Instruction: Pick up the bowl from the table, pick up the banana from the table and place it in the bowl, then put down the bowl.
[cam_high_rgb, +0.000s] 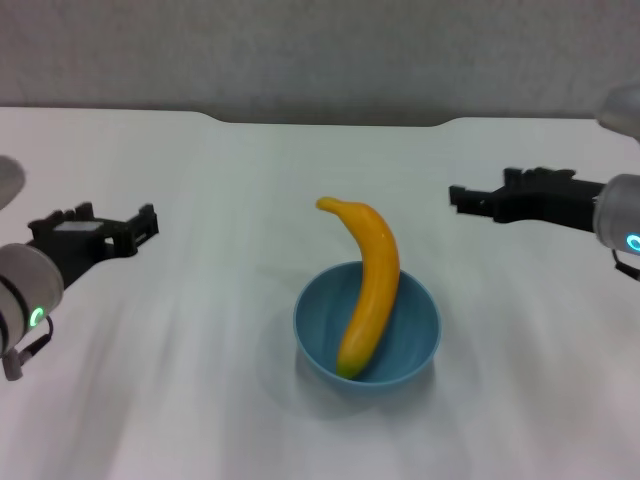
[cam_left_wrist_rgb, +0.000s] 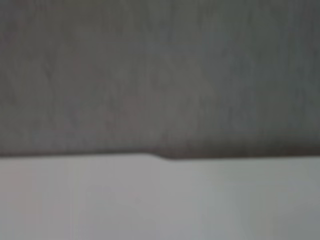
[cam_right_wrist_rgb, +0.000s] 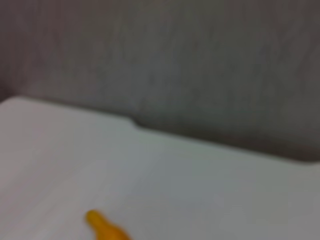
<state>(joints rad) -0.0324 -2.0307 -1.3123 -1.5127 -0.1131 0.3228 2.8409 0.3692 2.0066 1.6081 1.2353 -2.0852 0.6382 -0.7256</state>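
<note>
We find the banana (cam_high_rgb: 368, 288) already lying in the light-blue bowl (cam_high_rgb: 367, 322), its dark end down against the near inside wall and its stem end sticking out over the far rim, tipped toward our left. Its long axis runs near-to-far, leaning only a little sideways. The bowl itself sits on the white table (cam_high_rgb: 200, 400), near the middle of its visible part and roughly centred between our arms.

From the right wrist view we catch only the banana's stem tip (cam_right_wrist_rgb: 102, 226) against the tabletop, with the notch in the far edge beyond it; the left wrist view shows just table and wall.

Our left hand (cam_high_rgb: 140, 228) hovers out to the left of the bowl, well apart from it, holding nothing; whether its fingers are spread or closed we cannot tell. Our right hand (cam_high_rgb: 470, 198) hangs to the right and somewhat farther back, also empty, and its opening is equally unclear.

We judge the task essentially finished: fruit in bowl, bowl down, both hands clear. Our right hand is plainly nearer the bowl.
</note>
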